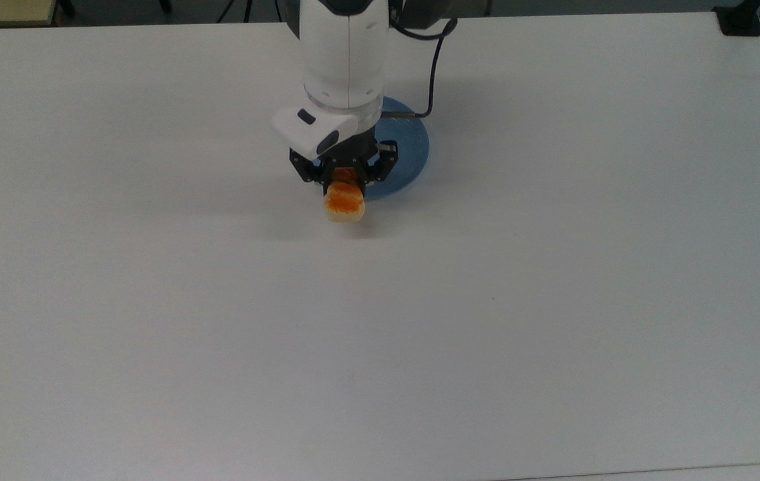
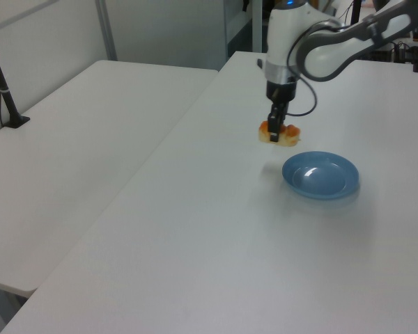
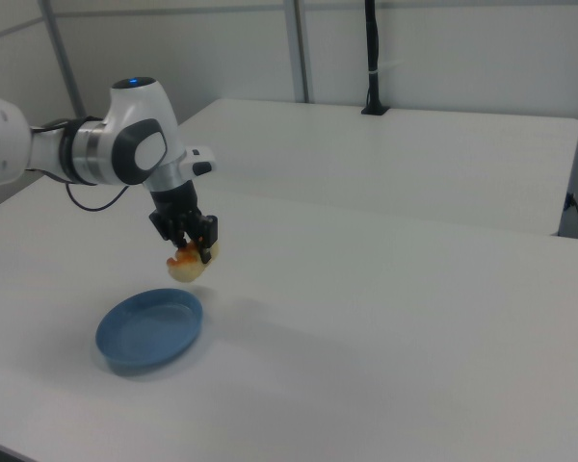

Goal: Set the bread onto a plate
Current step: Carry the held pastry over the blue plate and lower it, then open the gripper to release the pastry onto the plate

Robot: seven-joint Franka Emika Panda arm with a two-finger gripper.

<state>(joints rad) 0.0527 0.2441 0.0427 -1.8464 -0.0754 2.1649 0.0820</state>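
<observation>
Bread (image 2: 279, 133) in the claw (image 2: 274, 133), above the table (image 2: 195, 229), beside the plate (image 2: 320, 175).

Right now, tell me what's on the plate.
Nothing lies on the plate; the left view shows its bowl bare. The bread hangs in the gripper above the table, beside it. In the top view the arm covers part of the plate.
</observation>
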